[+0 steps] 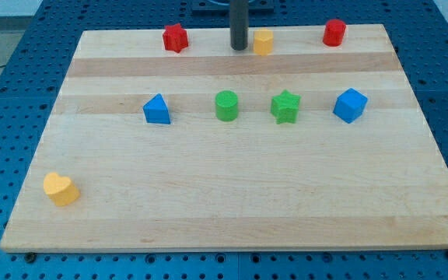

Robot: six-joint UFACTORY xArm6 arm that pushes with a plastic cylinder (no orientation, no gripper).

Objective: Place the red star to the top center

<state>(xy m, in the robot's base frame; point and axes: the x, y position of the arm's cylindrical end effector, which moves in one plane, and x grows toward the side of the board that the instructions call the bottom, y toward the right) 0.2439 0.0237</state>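
The red star (pixel 175 37) lies near the board's top edge, left of centre. My tip (pixel 239 47) stands on the board at the top centre, well to the right of the red star and just left of a yellow block (pixel 264 42). The rod rises straight out of the view's top.
A red cylinder-like block (pixel 334 33) sits at the top right. A row across the middle holds a blue triangular block (pixel 156 110), a green cylinder (pixel 226 106), a green star (pixel 285 106) and a blue cube (pixel 350 105). A yellow heart (pixel 61 189) lies at the bottom left. The wooden board (pixel 232 202) rests on a blue pegboard.
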